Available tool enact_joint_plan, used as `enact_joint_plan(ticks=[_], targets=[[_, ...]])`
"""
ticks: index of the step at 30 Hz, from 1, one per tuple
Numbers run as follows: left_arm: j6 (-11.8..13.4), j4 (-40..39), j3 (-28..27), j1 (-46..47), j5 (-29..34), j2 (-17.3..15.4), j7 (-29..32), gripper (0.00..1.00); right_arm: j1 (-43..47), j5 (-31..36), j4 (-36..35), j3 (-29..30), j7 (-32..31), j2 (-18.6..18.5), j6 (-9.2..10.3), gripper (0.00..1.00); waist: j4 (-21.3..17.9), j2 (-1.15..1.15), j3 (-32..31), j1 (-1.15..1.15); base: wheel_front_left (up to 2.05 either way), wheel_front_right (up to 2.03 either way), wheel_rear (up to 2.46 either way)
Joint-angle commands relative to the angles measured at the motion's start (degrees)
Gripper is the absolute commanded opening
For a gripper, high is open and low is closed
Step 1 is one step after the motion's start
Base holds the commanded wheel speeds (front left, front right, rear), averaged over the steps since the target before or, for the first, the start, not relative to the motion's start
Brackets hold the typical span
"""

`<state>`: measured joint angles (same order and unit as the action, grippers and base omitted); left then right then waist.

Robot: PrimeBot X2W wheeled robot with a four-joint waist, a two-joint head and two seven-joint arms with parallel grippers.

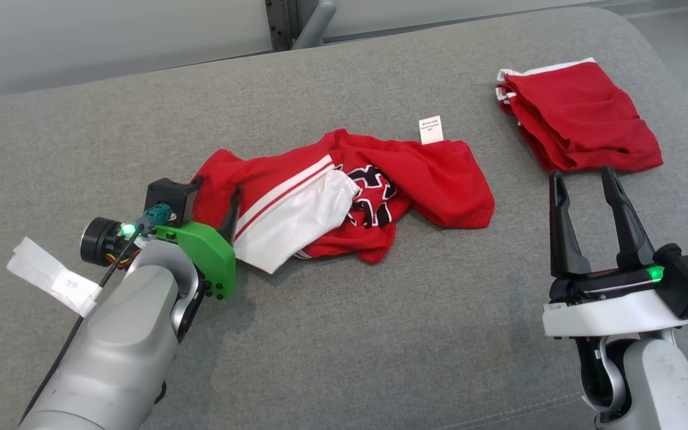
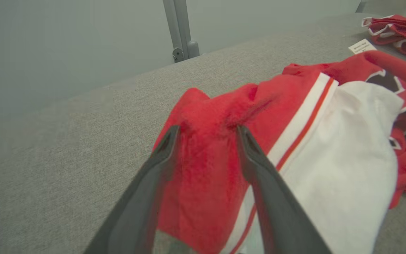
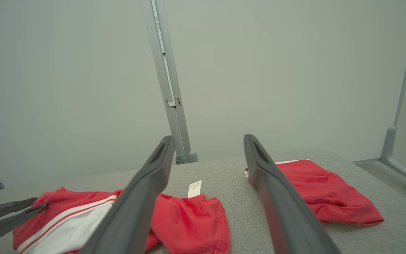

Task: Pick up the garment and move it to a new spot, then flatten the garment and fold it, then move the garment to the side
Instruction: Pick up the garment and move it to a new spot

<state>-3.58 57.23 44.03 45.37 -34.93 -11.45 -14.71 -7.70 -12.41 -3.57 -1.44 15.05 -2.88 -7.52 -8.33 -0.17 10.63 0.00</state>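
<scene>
Head view: the left end effector sits low on the desk with its fingers spread, a red ridge at the garment's near end lying between them. The rest of the crumpled red and white garment stretches away from that end effector towards the right one, its label at the far edge. The right end effector is spread wide with nothing in it, well apart from the garment, and a folded red cloth lies just beyond its tips. Left wrist view: the left end effector straddles a red fold of the garment, jaws apart. The white panel lies right of the fingers, and the label and the folded cloth are far off to the upper right. Right wrist view: the right end effector hangs spread above the desk. The garment is below and to its left, the label shows between the fingers, and the folded cloth is to the right. The left end effector is at the garment's far left edge.
</scene>
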Motion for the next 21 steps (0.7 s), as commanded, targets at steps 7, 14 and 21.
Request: enact_joint_plan(ticks=[7,14,21], targets=[[0.6,-4.08,-3.69,-1.71,1.29,0.02,-0.49,1.0,0.83,0.94,0.51,0.96,0.15,-0.02,0.06,1.0,2.24,0.17,-2.83,0.0,0.0,0.0,0.0],[2.61,-15.28,-10.44,-9.98,4.12,-0.7,-0.51,1.0,3.26,1.65,1.42,1.71,0.15,-0.02,0.06,1.0,4.68,0.17,-6.78,0.0,0.0,0.0,0.0],[5.92,-27.52,-18.4,-21.91,8.15,0.31,-0.45,1.0,5.63,2.58,2.47,1.62,0.15,-0.03,0.06,1.0,7.38,0.17,-9.31,0.0,0.0,0.0,0.0]])
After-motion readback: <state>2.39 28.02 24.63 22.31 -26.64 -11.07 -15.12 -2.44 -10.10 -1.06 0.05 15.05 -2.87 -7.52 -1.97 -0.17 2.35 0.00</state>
